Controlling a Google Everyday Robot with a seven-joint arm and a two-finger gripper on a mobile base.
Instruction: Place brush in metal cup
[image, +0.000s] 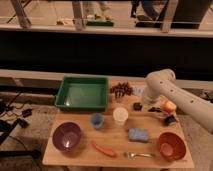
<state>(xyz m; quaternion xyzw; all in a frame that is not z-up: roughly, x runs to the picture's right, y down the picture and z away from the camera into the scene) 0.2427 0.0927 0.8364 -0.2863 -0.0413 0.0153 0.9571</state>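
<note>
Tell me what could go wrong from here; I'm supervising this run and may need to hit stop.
1. The gripper is shut and rising above the table's back right. What looks like the brush lies on the table beside it, seemingly not held. Going at it shut could shove it away.
2. The white cup and a dark reddish cluster stand close by, so a swing of the arm could knock them.

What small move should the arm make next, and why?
Probably keep lifting the gripper straight up, well clear of the table. It is shut above the far right edge beside a small dark block; whether it holds the brush can't be seen, and no metal cup shows plainly.
</note>
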